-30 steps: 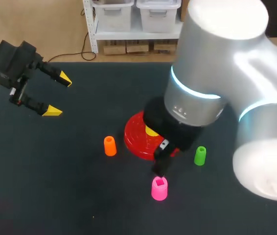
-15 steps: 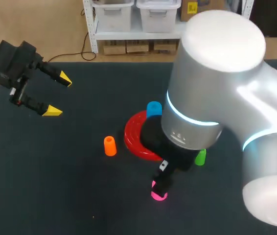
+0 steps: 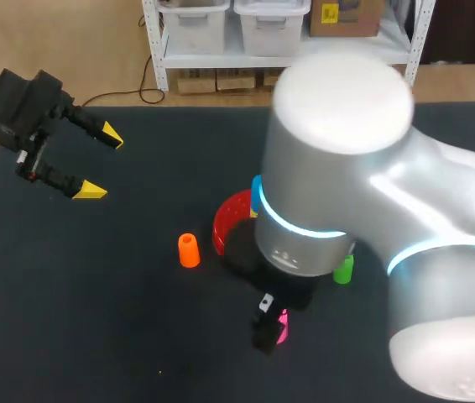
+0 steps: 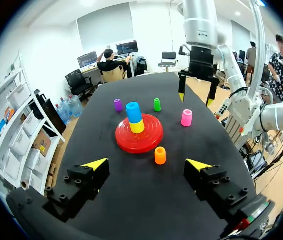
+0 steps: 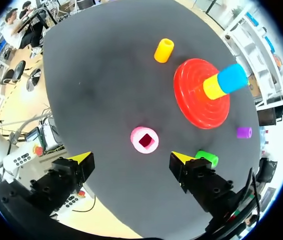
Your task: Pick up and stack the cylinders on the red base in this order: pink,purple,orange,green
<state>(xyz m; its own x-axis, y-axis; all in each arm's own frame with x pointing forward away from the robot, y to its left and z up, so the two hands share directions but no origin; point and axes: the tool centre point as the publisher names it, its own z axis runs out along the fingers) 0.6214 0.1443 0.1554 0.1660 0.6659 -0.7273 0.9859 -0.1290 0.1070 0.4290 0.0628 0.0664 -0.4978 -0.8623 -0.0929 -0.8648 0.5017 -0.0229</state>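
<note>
1. Your left gripper [image 3: 101, 164] hangs over the table's [image 3: 95, 336] left edge, fingers spread wide with nothing between them. A broad stretch of bare dark tabletop separates it from the parts.
2. Your right gripper [image 5: 131, 158] is open above the pink cylinder [image 5: 145, 140], which stands just ahead of the gap between its yellow tips. Neither finger touches it.
3. The pink cylinder is the part nearest the table's near edge, with open surface all round it and the red base [image 5: 194, 95] well apart.
4. The orange cylinder [image 3: 189, 250] stands just beside the base on its left. The green cylinder [image 5: 207, 157] and purple cylinder [image 5: 244, 132] lie on the base's other side, the green close to your right finger.
5. The base is a glossy round disc with ringed steps, already carrying a yellow cylinder [image 5: 212, 87] topped by a blue cylinder [image 5: 232, 78].
6. The cylinders look like smooth, short plastic tubes. The pink one shows a squarish hollow in its top, and the tabletop is matte and dark.
</note>
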